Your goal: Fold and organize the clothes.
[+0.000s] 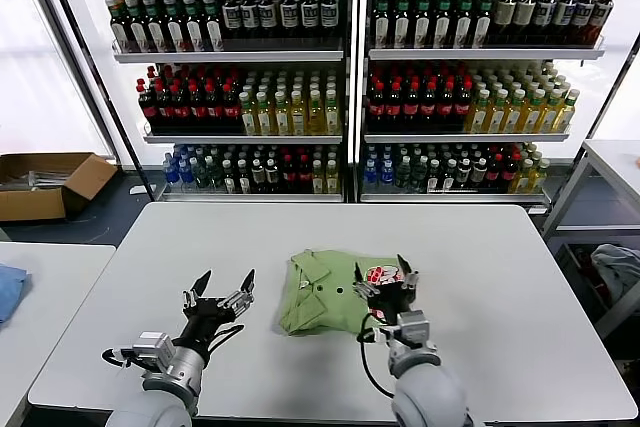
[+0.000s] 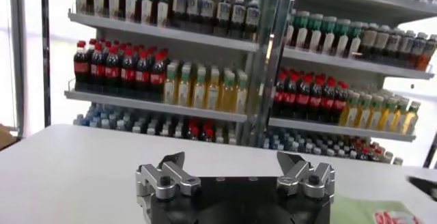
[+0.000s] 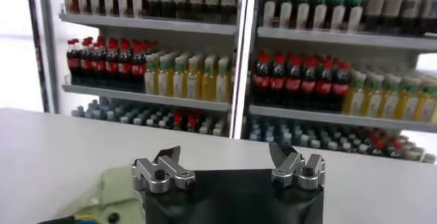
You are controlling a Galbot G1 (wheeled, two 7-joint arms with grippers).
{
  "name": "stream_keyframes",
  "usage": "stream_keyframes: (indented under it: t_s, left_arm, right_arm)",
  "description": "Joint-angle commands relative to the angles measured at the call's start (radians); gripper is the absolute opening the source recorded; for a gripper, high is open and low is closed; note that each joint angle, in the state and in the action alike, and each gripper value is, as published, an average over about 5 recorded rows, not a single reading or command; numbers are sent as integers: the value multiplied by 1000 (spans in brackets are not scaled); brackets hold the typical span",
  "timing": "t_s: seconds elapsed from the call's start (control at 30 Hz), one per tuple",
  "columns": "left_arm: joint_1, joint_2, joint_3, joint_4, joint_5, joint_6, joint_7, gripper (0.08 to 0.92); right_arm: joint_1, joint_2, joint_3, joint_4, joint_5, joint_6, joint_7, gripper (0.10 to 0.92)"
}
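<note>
Nearest the robot, the left gripper [image 1: 222, 290] hovers with fingers spread wide over bare table [image 1: 120, 267], just left of the shirt [image 1: 335, 292]. The right gripper [image 1: 383, 279] is spread too, holding nothing, above the shirt's near right edge by the red-and-white print [image 1: 381, 274]. The shirt lies mid-table as a compact folded bundle, collar to the left. Folding looks nearly done; the step in hand seems to be tidying. Next likely calls for drawing the right gripper back to the right, clear of the bundle. Behind stand bottle shelves [image 1: 350, 52].
</note>
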Motion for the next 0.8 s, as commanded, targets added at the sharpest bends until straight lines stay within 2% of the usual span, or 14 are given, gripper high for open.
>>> stream_keyframes:
  t_s: [0.03, 0.33, 0.8]
  left_arm:
    - [-14, -11, -9, 10, 24, -55, -4, 823]
    - [9, -13, 4, 25, 62, -76, 10, 823]
    - [18, -38, 3, -6, 47, -70, 14, 823]
  right_arm:
    - [-287, -78, 217, 136, -42, 59, -31, 823]
    - [-283, -5, 224, 129, -57, 66, -24, 823]
    - [-247, -6, 210, 140, -74, 64, -32, 823]
